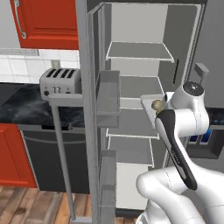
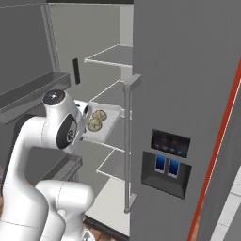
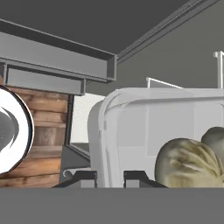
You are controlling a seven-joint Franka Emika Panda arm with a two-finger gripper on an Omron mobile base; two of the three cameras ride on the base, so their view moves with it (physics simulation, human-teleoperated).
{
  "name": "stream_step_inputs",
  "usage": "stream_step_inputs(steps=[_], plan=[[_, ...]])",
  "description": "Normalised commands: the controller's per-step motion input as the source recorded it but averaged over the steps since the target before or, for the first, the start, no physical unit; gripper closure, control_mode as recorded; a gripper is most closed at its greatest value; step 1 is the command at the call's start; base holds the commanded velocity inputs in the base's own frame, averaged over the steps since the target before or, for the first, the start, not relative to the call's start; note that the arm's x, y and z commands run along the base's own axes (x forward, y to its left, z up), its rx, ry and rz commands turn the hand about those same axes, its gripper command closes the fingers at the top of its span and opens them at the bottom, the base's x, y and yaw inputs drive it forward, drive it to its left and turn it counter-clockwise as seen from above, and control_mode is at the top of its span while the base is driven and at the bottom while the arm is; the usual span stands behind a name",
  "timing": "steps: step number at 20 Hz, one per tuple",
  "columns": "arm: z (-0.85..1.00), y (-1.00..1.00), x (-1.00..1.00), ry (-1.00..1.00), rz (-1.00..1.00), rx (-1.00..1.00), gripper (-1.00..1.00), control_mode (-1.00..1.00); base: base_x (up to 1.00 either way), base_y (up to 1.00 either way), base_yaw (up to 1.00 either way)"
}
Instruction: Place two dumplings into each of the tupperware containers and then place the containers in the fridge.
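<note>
Fridge: While its door hangs wide open, the fridge (image 1: 140, 52) towers over everything, pale shelves stacked top to bottom and bare where they show, door bins in grey on the swung-out door to the left.
Fridge front panel: in the right base view a dark dispenser panel (image 2: 167, 162) sits on the grey front with two blue-lit slots; any writing on it is too small to read.
Cabinets: red cabinets (image 1: 46, 22) above the counter and red again below it, no labels to be seen.
Counter: dark marbled counter (image 1: 26, 107) runs left of the fridge door.
Toaster: a silver four-slot toaster (image 1: 60, 83) stands on that counter, right by the door edge; no brand legible.
Tupperware container: here it is, the tupperware container (image 2: 106, 124), up in the air at the mouth of the fridge, level with the middle shelves, held flat.
Contents: two dumplings (image 2: 96, 120) lie side by side inside it, touching, towards the end nearest the hand; the hand view shows them big and crimped against the tub's wall.
Gripper: the gripper (image 3: 109, 178) is pinched nearly closed on the container's rim, one finger either side of the thick edge.
</note>
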Motion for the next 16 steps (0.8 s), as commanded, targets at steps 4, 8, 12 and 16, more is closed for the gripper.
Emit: stream_step_inputs(steps=[4, 8, 12, 16], plan=[[0.0, 0.0, 0.0, 0.0, 0.0, 0.0, 1.0, 1.0, 0.31, 0.01, 0.0], [0.0, 0.0, 0.0, 0.0, 0.0, 0.0, 1.0, 1.0, 0.31, 0.03, 0.0], [0.0, 0.0, 0.0, 0.0, 0.0, 0.0, 1.0, 1.0, 0.29, 0.19, -0.01], [0.0, 0.0, 0.0, 0.0, 0.0, 0.0, 1.0, 1.0, 0.24, 0.25, -0.04]])
